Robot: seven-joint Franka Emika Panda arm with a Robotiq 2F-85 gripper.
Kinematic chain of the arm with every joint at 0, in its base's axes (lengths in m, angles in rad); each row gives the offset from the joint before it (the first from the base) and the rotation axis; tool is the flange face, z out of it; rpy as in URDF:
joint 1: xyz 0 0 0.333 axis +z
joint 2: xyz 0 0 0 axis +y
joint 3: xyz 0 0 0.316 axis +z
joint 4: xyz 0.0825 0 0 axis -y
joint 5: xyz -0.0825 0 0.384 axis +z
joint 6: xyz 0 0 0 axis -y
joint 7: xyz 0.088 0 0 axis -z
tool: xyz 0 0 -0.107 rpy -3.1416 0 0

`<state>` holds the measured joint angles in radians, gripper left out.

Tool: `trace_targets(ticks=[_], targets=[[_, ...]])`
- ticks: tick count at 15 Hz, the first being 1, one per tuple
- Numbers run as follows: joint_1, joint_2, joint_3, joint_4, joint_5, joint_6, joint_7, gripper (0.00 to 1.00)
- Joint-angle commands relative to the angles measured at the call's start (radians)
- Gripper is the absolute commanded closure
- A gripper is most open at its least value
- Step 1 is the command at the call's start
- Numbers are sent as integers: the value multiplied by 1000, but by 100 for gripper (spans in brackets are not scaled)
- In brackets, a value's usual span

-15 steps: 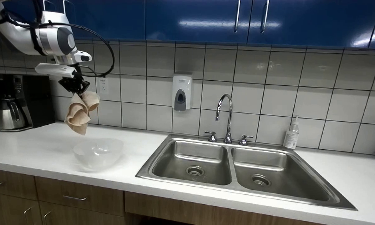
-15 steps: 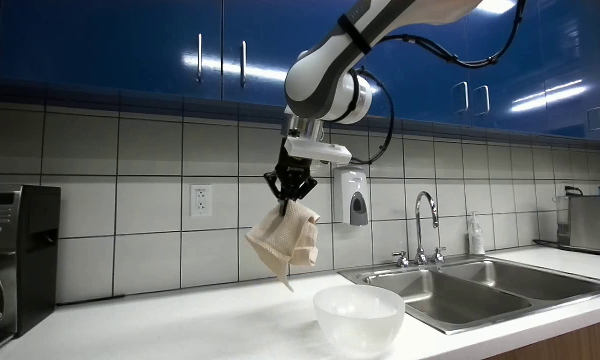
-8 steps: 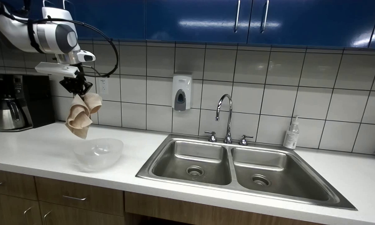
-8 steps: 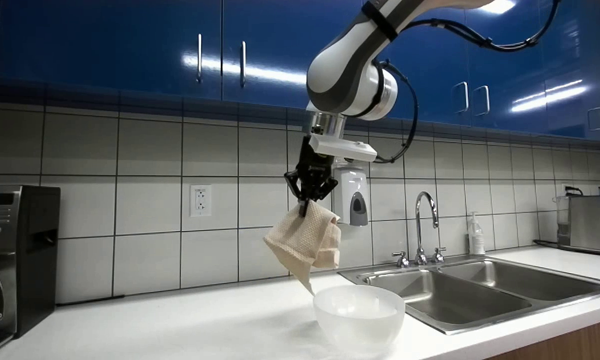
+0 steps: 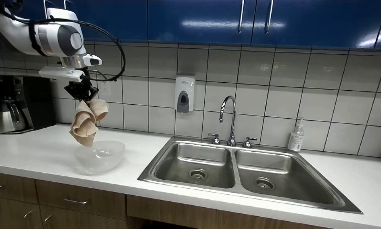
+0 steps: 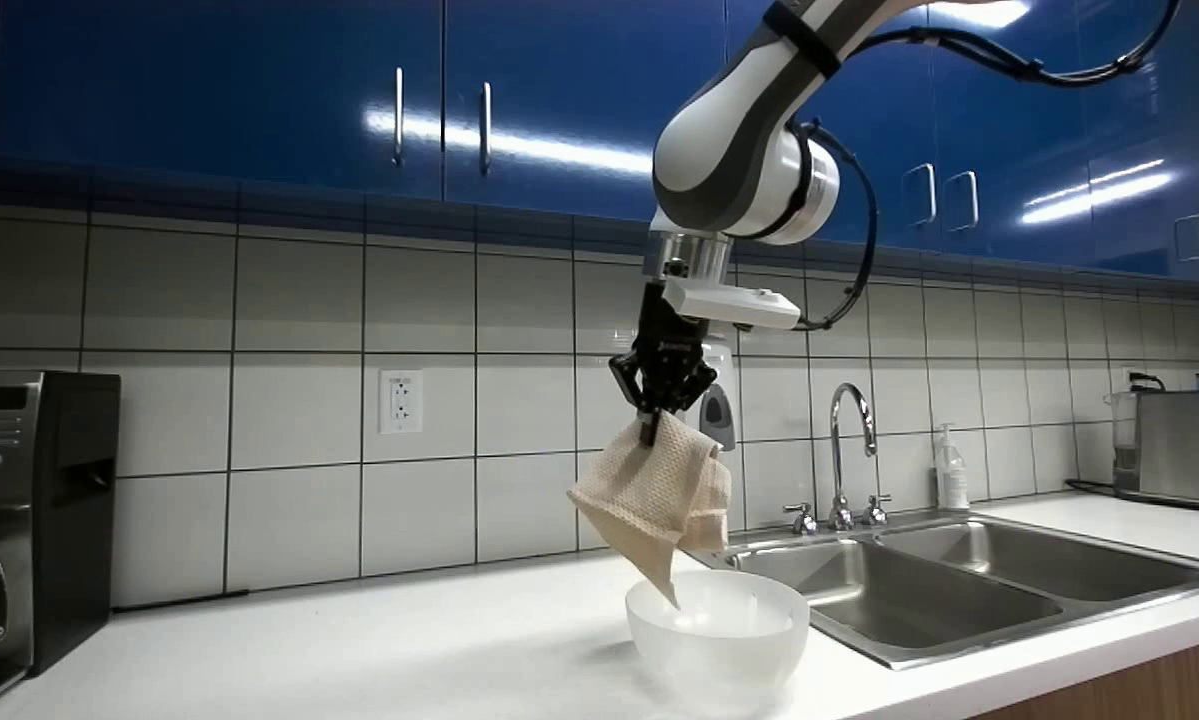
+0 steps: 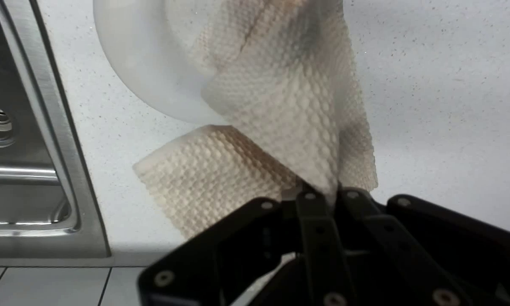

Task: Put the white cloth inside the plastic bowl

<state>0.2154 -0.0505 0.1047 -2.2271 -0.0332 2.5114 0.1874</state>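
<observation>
The cloth is beige-white with a waffle texture (image 6: 654, 485); it also shows in an exterior view (image 5: 85, 125) and the wrist view (image 7: 220, 174). My gripper (image 6: 651, 430) is shut on its top, and the cloth hangs folded below the fingers; the gripper (image 7: 333, 197) pinches it in the wrist view. The translucent plastic bowl (image 6: 719, 655) stands upright on the counter; it also shows in an exterior view (image 5: 103, 160). The cloth's lowest corner overlaps the bowl's opening near its rim. In the wrist view the cloth covers part of the bowl (image 7: 140, 63).
A steel double sink (image 5: 236, 187) with a faucet (image 5: 231, 121) lies beside the bowl. A coffee maker (image 6: 44, 520) stands at the other end of the counter (image 6: 359, 650). A soap dispenser (image 5: 184, 93) hangs on the tiled wall behind. Blue cabinets (image 6: 209, 90) are above.
The gripper has carried the cloth sideways toward the bowl and slightly down. The cloth's lower corner has come from beside the bowl to over its rim area. The bowl has not moved.
</observation>
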Motion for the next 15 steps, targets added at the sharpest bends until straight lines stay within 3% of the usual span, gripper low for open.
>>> trace_targets(ticks=[1, 15], targets=[[-32, -40, 12, -61, 20, 12, -46, 99], [-67, 89, 7, -111, -15, 135, -49, 99]])
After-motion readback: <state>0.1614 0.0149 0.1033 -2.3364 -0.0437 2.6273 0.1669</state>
